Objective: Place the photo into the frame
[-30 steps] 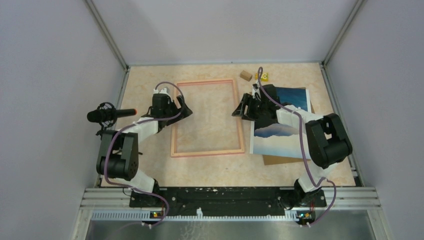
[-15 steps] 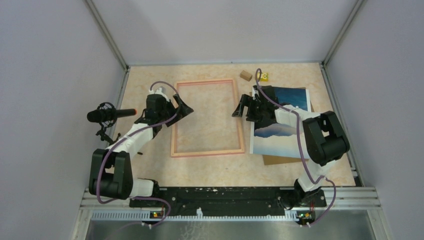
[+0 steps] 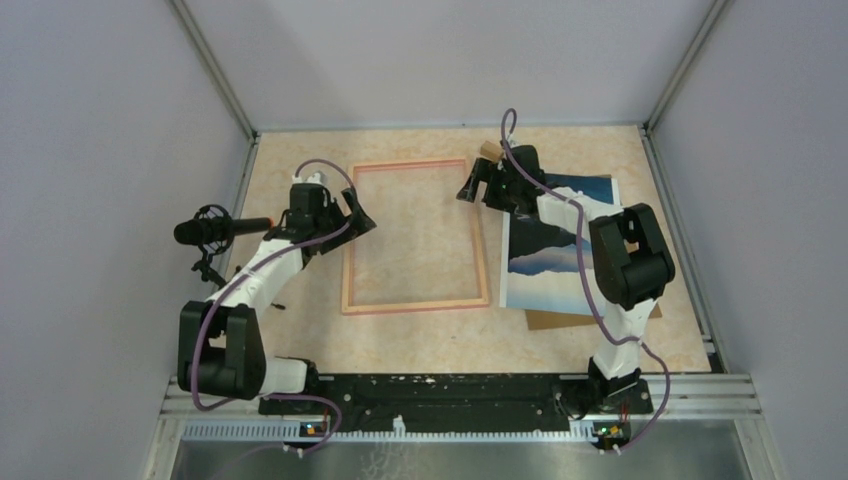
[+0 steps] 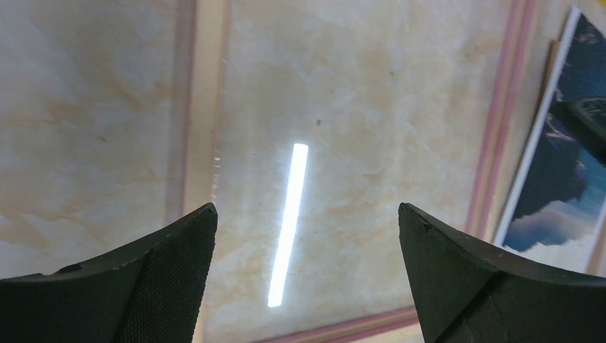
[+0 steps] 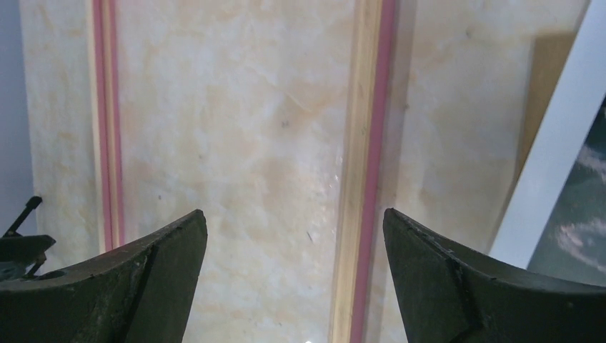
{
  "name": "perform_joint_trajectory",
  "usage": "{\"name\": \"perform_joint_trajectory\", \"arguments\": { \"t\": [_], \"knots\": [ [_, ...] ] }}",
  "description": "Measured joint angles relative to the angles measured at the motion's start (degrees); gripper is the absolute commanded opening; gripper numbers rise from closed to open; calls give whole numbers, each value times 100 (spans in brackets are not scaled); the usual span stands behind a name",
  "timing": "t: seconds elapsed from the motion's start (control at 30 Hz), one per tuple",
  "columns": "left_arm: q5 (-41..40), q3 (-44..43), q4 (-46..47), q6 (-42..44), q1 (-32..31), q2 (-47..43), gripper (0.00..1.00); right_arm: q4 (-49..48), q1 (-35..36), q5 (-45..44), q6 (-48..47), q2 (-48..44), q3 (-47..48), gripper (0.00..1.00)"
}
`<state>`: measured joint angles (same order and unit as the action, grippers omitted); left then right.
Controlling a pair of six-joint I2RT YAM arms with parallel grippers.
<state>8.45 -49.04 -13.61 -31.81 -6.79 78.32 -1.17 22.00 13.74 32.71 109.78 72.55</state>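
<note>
Presently idle: left gripper [image 3: 365,215] and right gripper [image 3: 472,183] both spread, holding nothing.
Risk: right gripper, upper centre, beside the frame [image 3: 415,303], could knock it askew; the photo [image 3: 545,275] lies outside.

Smooth wooden frame [image 3: 415,304], paper photo [image 3: 545,278]

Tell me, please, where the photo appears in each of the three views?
Top external: the photo lies right of centre, partly under the right arm.
Left wrist: the photo is at the right edge, cut off by it.
Right wrist: the photo is at the right edge, white border inward.
Shared landmark: the frame, whose right rail runs alongside the photo.
</note>
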Motion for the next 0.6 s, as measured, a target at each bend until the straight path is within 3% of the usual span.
{"name": "perform_joint_trajectory", "arguments": {
  "t": [0.33, 0.6],
  "knots": [
    [299, -1340, -485, 726, 461, 2114, 90, 181, 0, -205, -278, 59, -90, 85],
    [1401, -1410, -289, 713, 636, 2474, 93, 190, -4, -317, -313, 22, -568, 75]
  ]
}}
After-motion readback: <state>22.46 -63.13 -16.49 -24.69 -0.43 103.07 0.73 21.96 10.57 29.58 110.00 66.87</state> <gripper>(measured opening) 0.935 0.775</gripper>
